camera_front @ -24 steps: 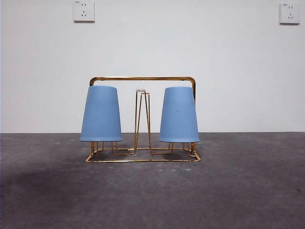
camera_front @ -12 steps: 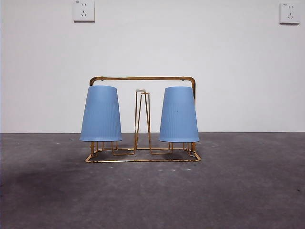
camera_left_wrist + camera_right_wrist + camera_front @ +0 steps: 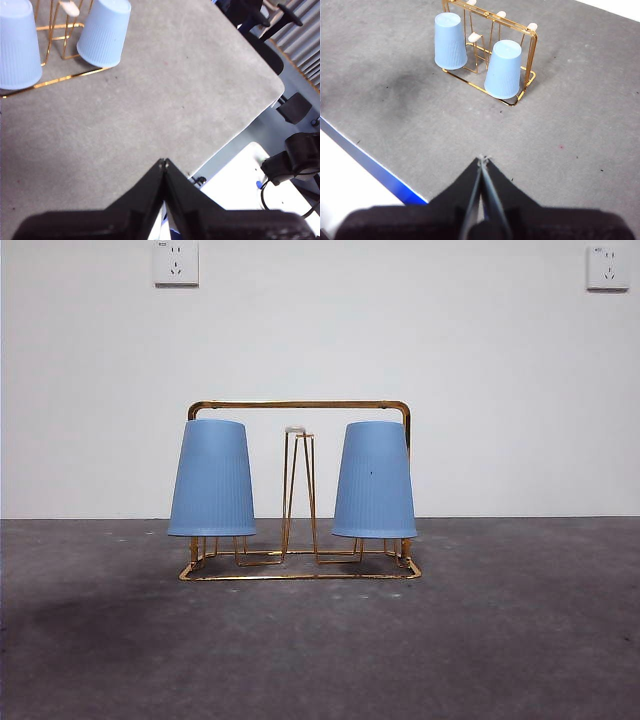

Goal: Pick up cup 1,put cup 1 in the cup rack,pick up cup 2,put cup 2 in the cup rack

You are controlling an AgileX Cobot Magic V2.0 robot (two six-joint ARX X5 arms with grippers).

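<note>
White wall with 2 sockets stood behind a grey desk in the front view. At the desk's centre sat the gold wire cup rack, its rounded frame rising just above the cups.

2 blue ribbed cups hung upside down on the rack's pegs. Cup 1 was at about 9 o'clock from the bare hairpin peg in the middle, and cup 2 was at about 3 o'clock from it. Each cup's rim sat just above the rack's base, so the pegs carried them, probably so they could drain and stay put. Cup 2 leaned very slightly.

No arm appeared in the front view. In the left wrist view, the left tool hung well apart from the rack, above bare desk near the desk's edge, its jaws pressed together on nothing. In the right wrist view, the right tool also hung well back from the rack, jaws pressed together and empty.

Judged from this, both cups were already placed and the task looked finished, with both arms waiting clear.

Compared with 1 second before, the scene matched almost exactly; only cup 2 seemed to have shifted a hair toward 9 o'clock.
</note>
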